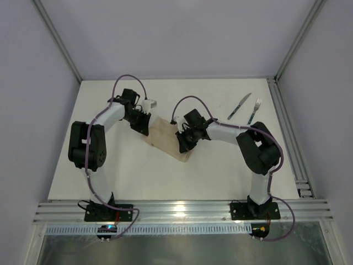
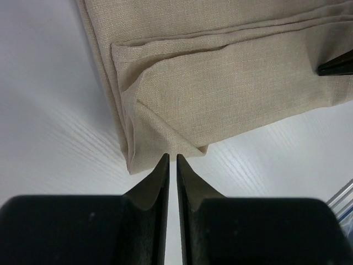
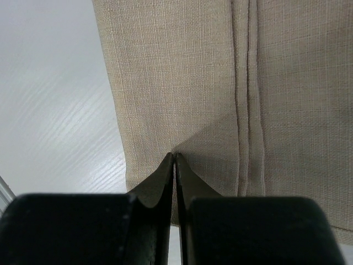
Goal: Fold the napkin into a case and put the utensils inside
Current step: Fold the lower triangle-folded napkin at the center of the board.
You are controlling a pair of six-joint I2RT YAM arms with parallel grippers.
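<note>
The beige napkin (image 1: 164,138) lies folded into a narrow oblong, set diagonally in the middle of the white table. My left gripper (image 1: 140,126) is at its far-left end. In the left wrist view the jaws (image 2: 171,157) are nearly closed, empty, just above the folded edge of the cloth (image 2: 220,83). My right gripper (image 1: 183,142) is at the near-right end. In the right wrist view it (image 3: 175,156) is shut on a pucker of the cloth (image 3: 182,83). The knife (image 1: 239,106) and the fork (image 1: 253,111), both teal-handled, lie side by side at the back right, away from both grippers.
An aluminium rail (image 1: 284,127) runs along the table's right edge and another (image 1: 182,210) along the front by the arm bases. Grey walls enclose the table on the left, back and right. A dark tip of the right gripper (image 2: 336,65) shows in the left wrist view.
</note>
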